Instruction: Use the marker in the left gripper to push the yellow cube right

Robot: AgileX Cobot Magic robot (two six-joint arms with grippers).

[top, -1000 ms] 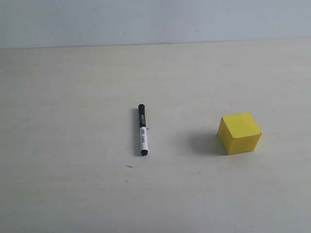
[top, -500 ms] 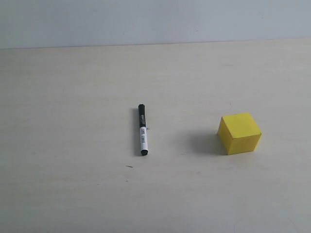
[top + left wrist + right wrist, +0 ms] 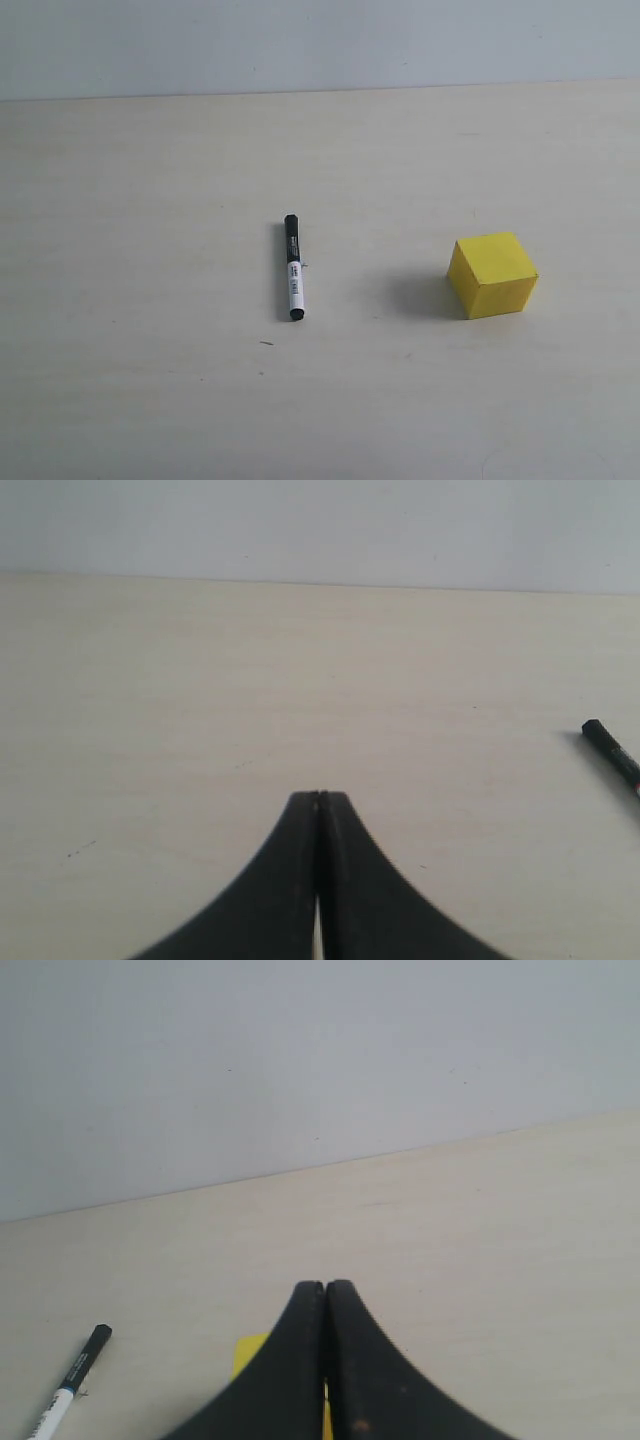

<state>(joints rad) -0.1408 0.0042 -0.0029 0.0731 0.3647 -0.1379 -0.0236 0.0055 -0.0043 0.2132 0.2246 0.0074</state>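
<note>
The marker (image 3: 293, 267) lies flat on the pale table, black cap toward the far side, held by nothing. The yellow cube (image 3: 492, 274) rests to its right, well apart from it. Neither arm shows in the exterior view. In the left wrist view my left gripper (image 3: 319, 795) is shut and empty, and the marker's cap (image 3: 612, 751) pokes in at the picture's edge. My right gripper (image 3: 325, 1284) is shut and empty too; the yellow cube (image 3: 246, 1354) is mostly hidden behind its fingers, and the marker (image 3: 71, 1382) lies off to one side.
The pale wooden table (image 3: 150, 300) carries only the marker and the cube. A plain light wall (image 3: 320, 45) rises behind the table's far edge.
</note>
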